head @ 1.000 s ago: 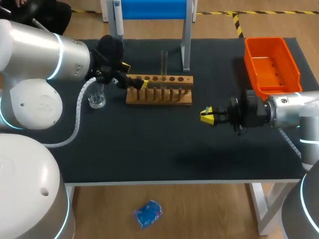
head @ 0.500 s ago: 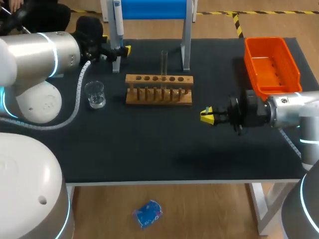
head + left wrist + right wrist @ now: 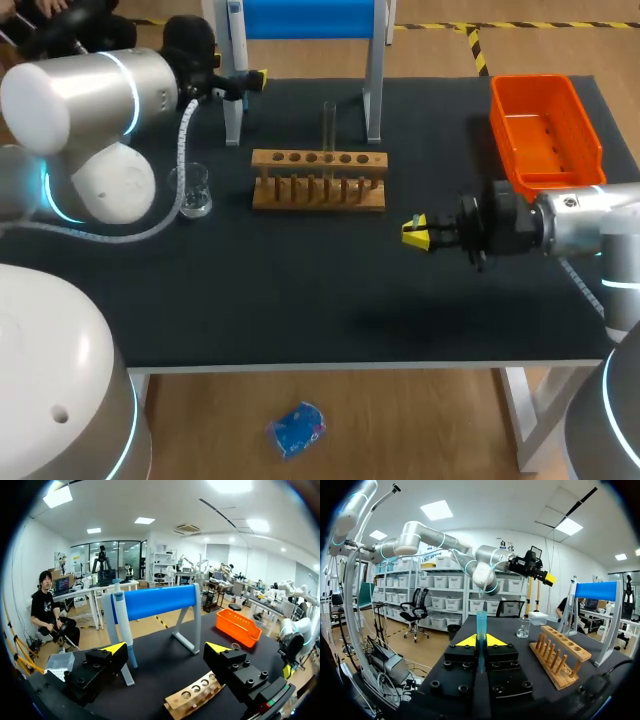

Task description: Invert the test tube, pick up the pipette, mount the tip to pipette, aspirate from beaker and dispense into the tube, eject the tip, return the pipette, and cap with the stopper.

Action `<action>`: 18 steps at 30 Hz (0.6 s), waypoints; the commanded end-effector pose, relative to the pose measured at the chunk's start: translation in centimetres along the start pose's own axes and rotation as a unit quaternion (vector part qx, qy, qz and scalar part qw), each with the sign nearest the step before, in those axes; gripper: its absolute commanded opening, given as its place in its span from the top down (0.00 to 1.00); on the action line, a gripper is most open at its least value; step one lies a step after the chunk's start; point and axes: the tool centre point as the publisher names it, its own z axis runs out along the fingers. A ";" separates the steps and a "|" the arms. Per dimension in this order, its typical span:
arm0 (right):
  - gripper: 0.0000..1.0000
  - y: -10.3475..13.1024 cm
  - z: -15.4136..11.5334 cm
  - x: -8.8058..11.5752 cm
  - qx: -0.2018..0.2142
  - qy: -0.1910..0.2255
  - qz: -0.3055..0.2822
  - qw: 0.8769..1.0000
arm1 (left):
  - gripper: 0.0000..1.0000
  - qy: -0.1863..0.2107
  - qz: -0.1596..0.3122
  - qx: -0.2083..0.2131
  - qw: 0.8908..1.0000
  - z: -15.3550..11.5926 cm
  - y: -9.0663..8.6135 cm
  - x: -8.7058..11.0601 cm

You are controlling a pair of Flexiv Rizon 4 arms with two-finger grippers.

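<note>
A clear test tube (image 3: 328, 125) stands upright in the wooden rack (image 3: 319, 181). The white and blue pipette (image 3: 234, 22) hangs on the blue-topped stand (image 3: 372, 70) at the back. My left gripper (image 3: 250, 78) hovers beside it, open; in the left wrist view the pipette (image 3: 123, 625) hangs just ahead of one finger of the left gripper (image 3: 167, 648). The glass beaker (image 3: 190, 190) sits left of the rack. My right gripper (image 3: 413, 232), right of the rack, is shut on a slim blue translucent piece (image 3: 481, 622) that sticks up between the fingers of the right gripper (image 3: 481, 641).
An orange bin (image 3: 545, 128) stands at the table's back right. The stand's white legs (image 3: 231, 118) rise just behind the rack. The front half of the black tabletop (image 3: 320, 310) lies bare.
My left arm has lifted away from the rack's left end and swung back toward the pipette stand, staying open. The right arm has not moved.
</note>
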 end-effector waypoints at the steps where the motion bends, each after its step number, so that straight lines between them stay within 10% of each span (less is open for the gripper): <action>1: 1.00 0.1 -0.1 0.1 0.000 -0.001 -0.001 1.000 | 0.00 -0.093 0.000 0.000 0.996 0.7 0.0 0.4; 13: 1.00 0.1 -0.1 0.1 0.000 -0.001 -0.001 1.000 | 0.00 -0.093 0.000 0.000 0.996 0.7 0.0 0.4; 18: 1.00 0.1 -0.1 0.1 0.000 -0.001 -0.001 1.000 | 0.00 -0.157 0.006 0.021 0.987 2.4 -1.0 -1.8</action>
